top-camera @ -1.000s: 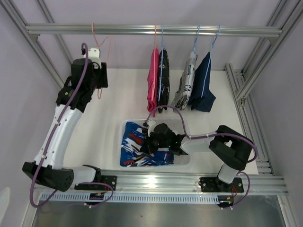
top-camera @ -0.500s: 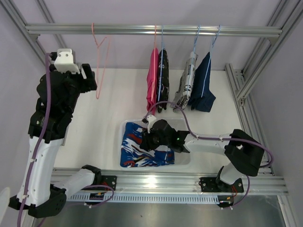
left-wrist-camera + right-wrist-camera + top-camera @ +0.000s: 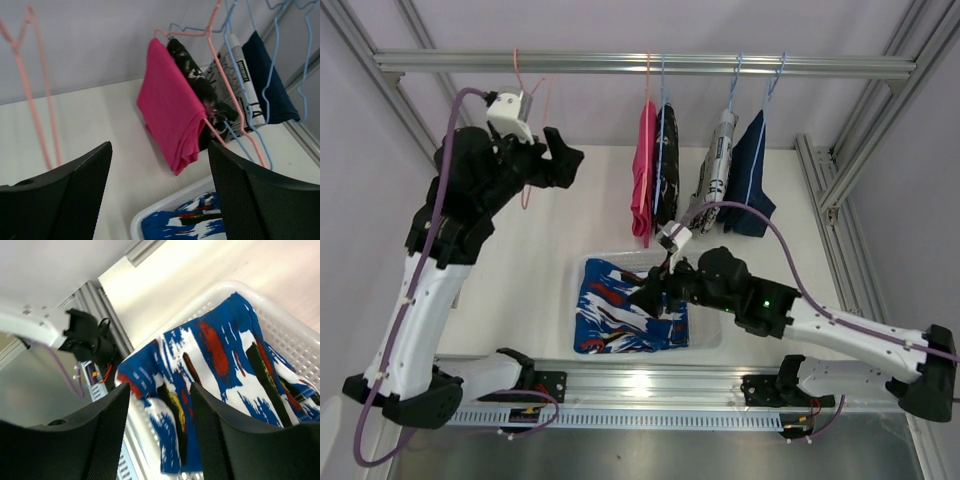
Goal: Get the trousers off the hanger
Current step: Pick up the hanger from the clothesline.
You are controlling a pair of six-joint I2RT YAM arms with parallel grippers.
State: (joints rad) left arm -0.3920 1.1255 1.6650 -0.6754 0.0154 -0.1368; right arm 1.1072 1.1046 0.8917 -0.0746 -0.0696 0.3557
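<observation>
The blue trousers with red-white pattern (image 3: 618, 318) (image 3: 220, 355) lie crumpled in the white basket (image 3: 582, 268). High above their right end my right gripper (image 3: 658, 292) (image 3: 160, 390) stands open, the cloth below its jaws and not pinched. On the rail four more trousers hang from hangers: pink (image 3: 643, 180) (image 3: 170, 110), black with white pattern (image 3: 666, 170) (image 3: 197, 82), white with black print (image 3: 718, 172) (image 3: 239, 75), dark blue denim (image 3: 750, 185) (image 3: 267, 80). My left gripper (image 3: 566, 156) (image 3: 160, 146) is open and empty, left of the pink trousers.
An empty pink hanger (image 3: 533, 88) (image 3: 40, 100) hangs at the left end of the metal rail (image 3: 820, 66). Aluminium frame posts (image 3: 850, 150) run along the right side. The basket rim (image 3: 165, 210) shows below the left gripper.
My right gripper opened and let go of the blue patterned trousers, and that arm stretched out to the right. The left arm swung toward the empty hanger, rightward, opening wider.
</observation>
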